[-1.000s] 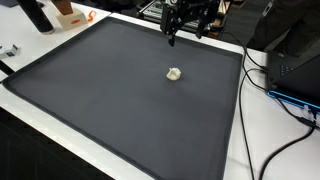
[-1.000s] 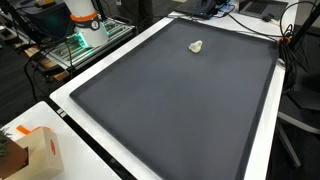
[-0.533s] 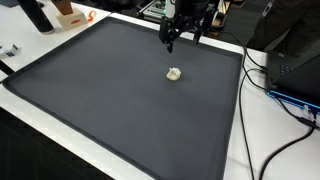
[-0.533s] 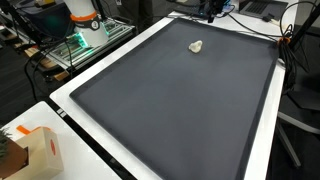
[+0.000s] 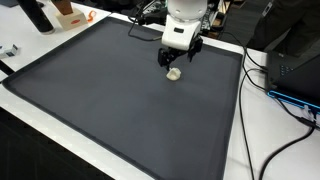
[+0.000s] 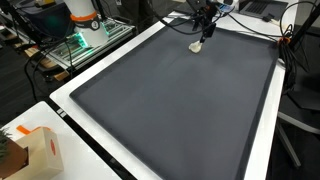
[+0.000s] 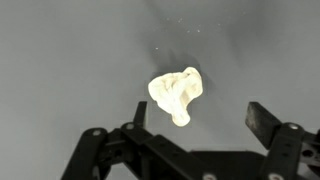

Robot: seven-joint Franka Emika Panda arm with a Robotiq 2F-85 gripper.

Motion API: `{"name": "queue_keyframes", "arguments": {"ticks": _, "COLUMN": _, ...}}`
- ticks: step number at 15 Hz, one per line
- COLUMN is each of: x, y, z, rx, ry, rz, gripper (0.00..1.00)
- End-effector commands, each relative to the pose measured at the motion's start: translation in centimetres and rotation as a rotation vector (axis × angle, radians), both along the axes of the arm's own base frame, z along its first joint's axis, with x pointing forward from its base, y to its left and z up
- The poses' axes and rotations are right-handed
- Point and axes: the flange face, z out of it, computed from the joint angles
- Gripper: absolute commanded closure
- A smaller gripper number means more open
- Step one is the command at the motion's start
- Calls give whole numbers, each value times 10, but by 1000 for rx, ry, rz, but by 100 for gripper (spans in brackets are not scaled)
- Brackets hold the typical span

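A small cream, lumpy object (image 5: 174,73) lies on the dark grey mat (image 5: 100,95) near its far edge, seen in both exterior views and again, in an exterior view, as the cream object (image 6: 196,46) on the mat (image 6: 170,105). My gripper (image 5: 171,61) hangs just above and slightly behind it, jaws apart. In the wrist view the object (image 7: 176,93) sits ahead of the open gripper (image 7: 200,116), nearer the left finger (image 7: 140,112) than the right finger (image 7: 264,118). Nothing is between the fingers.
Black cables (image 5: 268,85) and a blue-lit device (image 5: 295,72) lie off the mat's side on the white table. A cardboard box (image 6: 36,152) stands at a near corner. A white and orange unit (image 6: 84,20) sits beyond the table.
The arm has come almost straight down to just over the cream object. The jaws have stayed open and the object has not moved.
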Motion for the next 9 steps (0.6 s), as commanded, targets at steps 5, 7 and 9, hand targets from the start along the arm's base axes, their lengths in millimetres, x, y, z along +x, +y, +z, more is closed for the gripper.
{"name": "queue_keyframes", "arguments": {"ticks": 5, "x": -2, "y": -2, "z": -25, "rx": 18, "ry": 16, "rz": -2, "gripper": 42}}
{"name": "queue_keyframes", "arguments": {"ticks": 7, "x": -2, "y": -1, "z": -25, "rx": 17, "ry": 8, "rz": -2, "gripper": 58}}
{"name": "queue_keyframes", "arguments": {"ticks": 9, "x": -1, "y": 0, "z": -25, "rx": 22, "ry": -1, "rz": 1, "gripper": 73}}
